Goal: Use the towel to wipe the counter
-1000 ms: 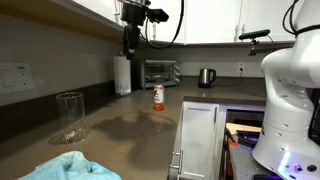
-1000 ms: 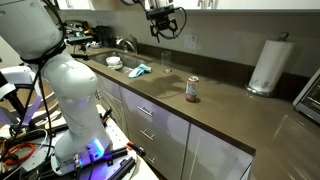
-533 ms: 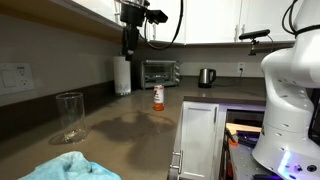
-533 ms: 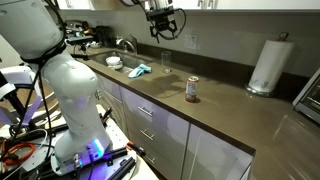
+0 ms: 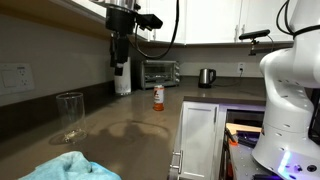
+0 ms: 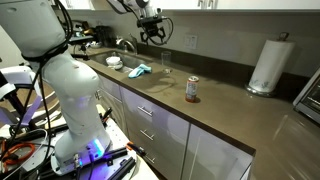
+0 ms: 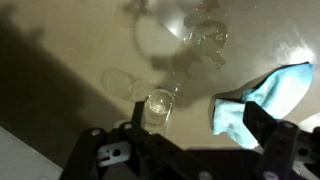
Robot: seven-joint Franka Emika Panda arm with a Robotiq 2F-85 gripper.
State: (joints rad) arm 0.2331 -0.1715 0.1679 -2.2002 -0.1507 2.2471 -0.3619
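The light turquoise towel (image 5: 68, 168) (image 6: 139, 70) lies crumpled on the grey-brown counter (image 5: 135, 135) (image 6: 235, 108), beside the sink in an exterior view. My gripper (image 5: 119, 58) (image 6: 151, 31) hangs high above the counter, open and empty. In the wrist view the towel (image 7: 268, 96) lies below the right finger (image 7: 262, 132), and the gripper (image 7: 192, 122) is centred over bare counter (image 7: 70, 60) between the towel and a drinking glass.
A clear drinking glass (image 5: 69, 116) (image 6: 166, 62) (image 7: 158, 108) stands close to the towel. Farther along are a small orange and white drink can (image 5: 158, 96) (image 6: 192, 90), a paper towel roll (image 5: 122, 76) (image 6: 267, 66), a toaster oven (image 5: 160, 72) and a kettle (image 5: 206, 77). The sink (image 6: 108, 62) lies beyond the towel.
The gripper has shifted along the counter toward the glass and towel end, staying high and open. Nothing on the counter has moved.
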